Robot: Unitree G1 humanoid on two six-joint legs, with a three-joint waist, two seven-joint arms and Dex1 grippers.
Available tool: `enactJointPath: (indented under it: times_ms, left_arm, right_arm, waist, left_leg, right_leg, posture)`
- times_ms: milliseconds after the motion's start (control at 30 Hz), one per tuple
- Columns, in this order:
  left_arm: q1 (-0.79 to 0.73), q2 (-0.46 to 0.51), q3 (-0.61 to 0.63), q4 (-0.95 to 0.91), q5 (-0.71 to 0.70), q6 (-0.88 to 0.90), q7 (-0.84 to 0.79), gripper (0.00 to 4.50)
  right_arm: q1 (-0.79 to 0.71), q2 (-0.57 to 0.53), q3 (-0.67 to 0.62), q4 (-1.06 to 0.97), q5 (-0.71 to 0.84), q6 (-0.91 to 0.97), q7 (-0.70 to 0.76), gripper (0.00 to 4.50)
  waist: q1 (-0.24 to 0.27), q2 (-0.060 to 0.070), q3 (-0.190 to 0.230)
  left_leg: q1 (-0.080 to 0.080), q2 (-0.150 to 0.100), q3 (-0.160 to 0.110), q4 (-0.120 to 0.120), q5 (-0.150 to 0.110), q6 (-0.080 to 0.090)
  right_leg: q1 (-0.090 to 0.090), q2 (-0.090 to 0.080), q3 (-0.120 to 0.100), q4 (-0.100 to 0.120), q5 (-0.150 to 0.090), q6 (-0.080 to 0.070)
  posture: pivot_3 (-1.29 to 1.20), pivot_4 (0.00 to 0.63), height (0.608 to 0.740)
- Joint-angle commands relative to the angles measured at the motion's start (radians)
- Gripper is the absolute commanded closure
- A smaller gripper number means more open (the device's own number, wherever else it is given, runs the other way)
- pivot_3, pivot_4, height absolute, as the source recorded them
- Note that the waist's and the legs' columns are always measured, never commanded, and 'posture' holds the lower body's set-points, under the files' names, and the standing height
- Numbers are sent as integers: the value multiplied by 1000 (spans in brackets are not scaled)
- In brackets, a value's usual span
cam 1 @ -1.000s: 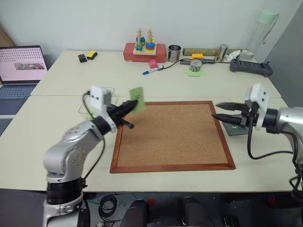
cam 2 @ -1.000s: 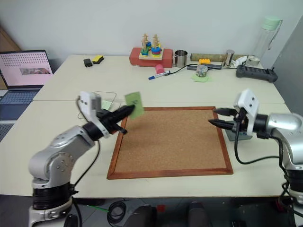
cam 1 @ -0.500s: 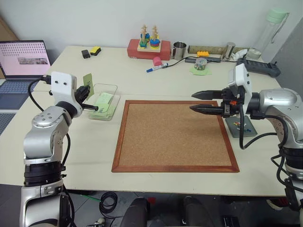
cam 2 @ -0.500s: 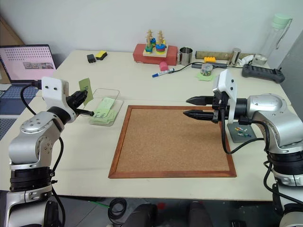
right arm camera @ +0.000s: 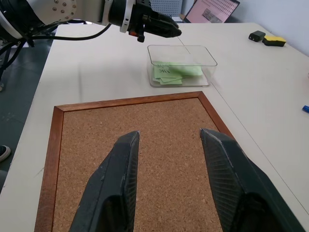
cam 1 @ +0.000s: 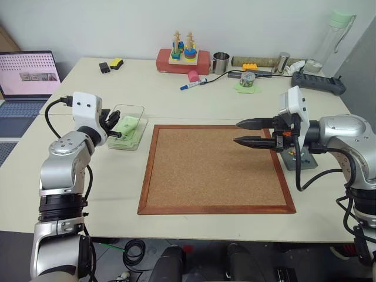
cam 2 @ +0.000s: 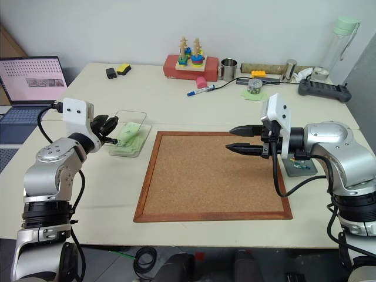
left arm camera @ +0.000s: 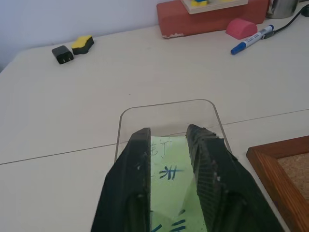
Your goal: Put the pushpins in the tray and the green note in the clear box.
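Two end effectors show in the left eye view: the left end effector (cam 1: 117, 127), fingers parted and empty, sits at the clear box (cam 1: 139, 109) at 9 o'clock of the corkboard (cam 1: 216, 167); green notes (cam 1: 126, 124) lie inside. The right end effector (cam 1: 242, 132) hangs released over the corkboard's 3 o'clock edge, the tray (cam 1: 308, 162) beyond it. In the left wrist view, parted fingers (left arm camera: 133, 174) frame a scribbled note in the box. In the right wrist view, spread fingers (right arm camera: 118, 174) overlook cork.
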Motion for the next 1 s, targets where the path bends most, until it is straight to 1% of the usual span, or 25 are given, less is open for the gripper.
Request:
enactJointPath:
  times_ms: [33,167,233,300,333,500,600,667,733,800,900,1000]
  left_arm:
    - [-9,23,19,-55,-2,0,-14,2278]
    - [1,46,19,-86,-1,10,-37,1467]
    - [8,63,20,-108,-6,18,-57,1171]
    - [31,102,23,-150,-23,39,-111,771]
    - [54,138,28,-177,-36,48,-157,565]
    - [188,314,73,-264,-88,80,-355,565]
    - [360,440,124,-332,-87,27,-518,565]
    - [487,491,194,-361,-104,11,-631,565]
    - [593,519,266,-361,-108,-17,-726,565]
    - [659,527,320,-351,-113,-38,-780,565]
    - [694,520,355,-355,-128,-36,-817,565]
    - [681,503,357,-367,-144,-32,-810,565]
  right_arm:
    - [-17,-2,-18,-26,12,-6,-5,2444]
    - [-18,-2,-16,-18,4,-15,-7,2444]
    - [-15,-6,-20,-14,-3,-20,-10,2444]
    - [1,-21,-34,-15,-6,-23,-13,2444]
    - [18,-37,-47,-15,-10,-29,-11,2444]
    - [134,-148,-108,2,-46,-91,29,2444]
    - [214,-231,-178,49,-63,-137,70,2444]
    - [287,-289,-228,66,-65,-172,123,2444]
    - [360,-341,-268,82,-77,-200,170,2444]
    - [409,-372,-296,120,-96,-232,188,2444]
    - [438,-383,-317,159,-107,-265,188,2444]
    - [441,-373,-317,169,-112,-280,180,2444]
  waist:
    - [0,0,0]
    - [0,0,0]
    - [0,0,0]
    - [-1,0,0]
    - [-2,0,0]
    - [-3,0,0]
    - [-3,1,0]
    - [-3,1,0]
    - [-3,1,0]
    - [-3,2,0]
    - [-3,2,0]
    - [-3,2,0]
  left_leg:
    - [0,0,0,0,0,0]
    - [0,0,0,0,0,0]
    - [0,0,0,0,0,0]
    - [0,0,0,0,0,0]
    - [0,0,0,0,0,0]
    - [0,0,2,-1,0,0]
    - [0,1,3,-1,0,0]
    - [1,1,5,-1,0,1]
    - [1,3,6,-2,0,1]
    - [2,3,7,-2,-1,1]
    - [3,5,9,-1,0,1]
    - [3,6,10,0,0,1]
  right_leg:
    - [0,0,0,0,0,0]
    - [0,0,0,0,0,0]
    - [0,0,0,0,0,0]
    - [0,0,0,0,0,0]
    - [0,0,0,0,0,0]
    - [-1,0,1,-1,0,0]
    - [-1,0,2,-1,0,0]
    - [-1,0,3,-1,0,0]
    - [-1,0,2,-2,-1,-2]
    - [0,0,2,-1,-2,-3]
    - [1,0,1,-1,-2,-7]
    - [1,1,1,-1,-2,-7]
  posture:
    - [0,150,740]
    - [0,150,740]
    - [0,150,740]
    - [0,150,740]
    - [0,150,740]
    - [0,150,740]
    - [0,150,740]
    - [0,150,740]
    - [0,150,740]
    - [0,150,740]
    - [0,150,740]
    - [0,150,740]
